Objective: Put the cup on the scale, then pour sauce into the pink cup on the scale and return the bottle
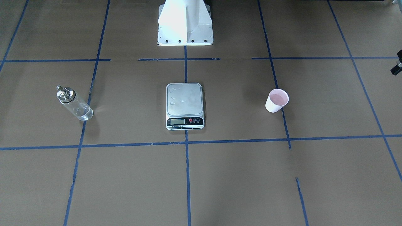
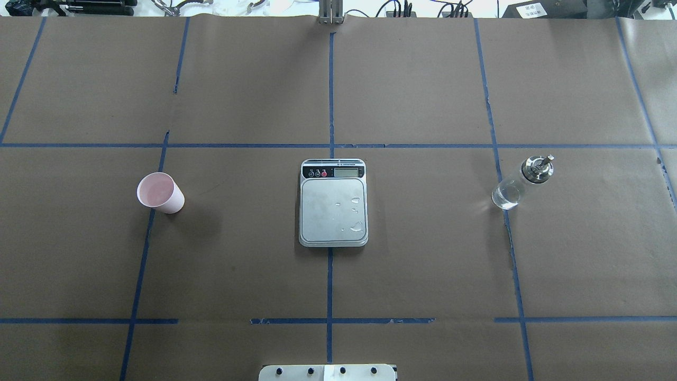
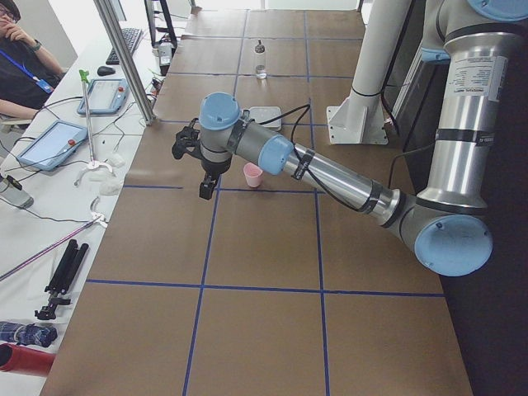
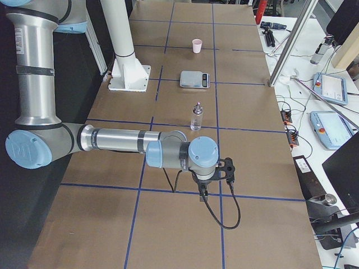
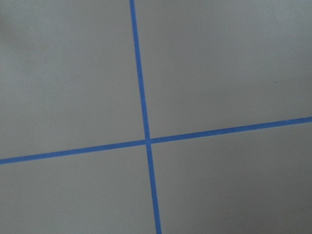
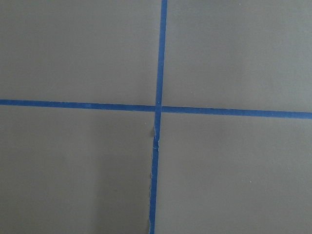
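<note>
At the middle of the desk (image 2: 423, 254) lies the scale (image 2: 333, 211), flat on a blue tape line (image 2: 329, 286), its black display strip turned away from the robot's base (image 2: 328, 372). A few clear droplets (image 2: 355, 214) sit on its steel platform. To the scale's left, well apart from it, the cup (image 2: 158, 193) stands upright on the brown paper, touching another tape line, pale pink inside. To the scale's right, equally far off, the bottle (image 2: 521, 182) stands upright on the desk, its metal cap and spout on top, a little clear liquid at the bottom.

Beyond the cup from the scale, the left tool (image 3: 186, 144) hangs above the desk; only the side view shows it properly, so I cannot tell whether it is spread or closed. Beyond the bottle from the scale, the right tool (image 4: 227, 168) hangs over the desk likewise, and its state cannot be told either. Both wrist views show only crossing tape lines on brown paper.
</note>
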You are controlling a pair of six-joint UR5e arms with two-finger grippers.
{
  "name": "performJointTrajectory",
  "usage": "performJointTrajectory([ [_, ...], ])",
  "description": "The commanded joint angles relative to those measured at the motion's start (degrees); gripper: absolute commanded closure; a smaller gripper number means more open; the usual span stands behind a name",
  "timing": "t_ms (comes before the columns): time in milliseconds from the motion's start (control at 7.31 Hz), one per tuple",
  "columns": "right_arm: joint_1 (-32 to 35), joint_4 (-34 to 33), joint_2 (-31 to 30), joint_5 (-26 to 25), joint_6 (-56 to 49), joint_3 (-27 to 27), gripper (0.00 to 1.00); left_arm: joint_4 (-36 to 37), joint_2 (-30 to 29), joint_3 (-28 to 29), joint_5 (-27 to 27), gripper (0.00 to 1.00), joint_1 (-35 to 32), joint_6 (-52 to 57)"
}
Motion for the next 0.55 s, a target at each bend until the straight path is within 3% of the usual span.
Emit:
performJointTrajectory([
  [0, -0.3, -0.2, 0.0, -0.3, -0.1, -0.1, 0.0, -1.5, -3.6, -1.5, -1.5, 0.0, 10.0, -18.6],
  [137, -0.4, 0.0, 0.2, -0.3, -0.1, 0.1, 0.0, -2.9, -5.5, -3.0, 3.7, 0.0, 15.7, -31.8],
  [410, -0.8, 0.3, 0.7, -0.8, -0.3, 0.8, 0.0, -6.1, -5.0, -4.7, 13.6, 0.0, 22.9, -41.7],
])
